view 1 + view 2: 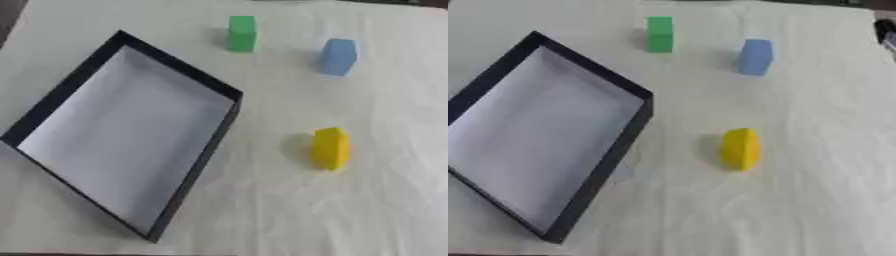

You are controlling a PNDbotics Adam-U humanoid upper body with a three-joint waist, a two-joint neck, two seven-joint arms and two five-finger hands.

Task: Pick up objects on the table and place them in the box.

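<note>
The table (385, 210) was covered with one pale cream cloth, matte and faintly wrinkled, filling nearly the whole view.

One box (179, 70) lay on the left half of the table, turned at an angle so that one corner pointed toward the far edge and another toward the near edge. It was a shallow rectangular tray with thin, dark walls and a smooth, pale grey-white floor. Nothing lay inside it.

Three blocks stood on the cloth to the right of the box, all outside it and well apart from one another. Each appeared solid, with a matte, foam-like surface.

The yellow block (331, 148) was the largest in view. It stood upright near the middle of the table's right half, nearest the near edge of the three. Its top looked rounded or chamfered.

The blue block (338, 56) stood toward the far right corner, upright, with angled upper faces.

The green block (241, 33) was a plain rectangular prism, upright, close to the far edge and beyond the right corner of the box.

Only part of the right hand appeared, at the right edge of the right eye view, so the state of the fingers could not be told; no block was held.
</note>
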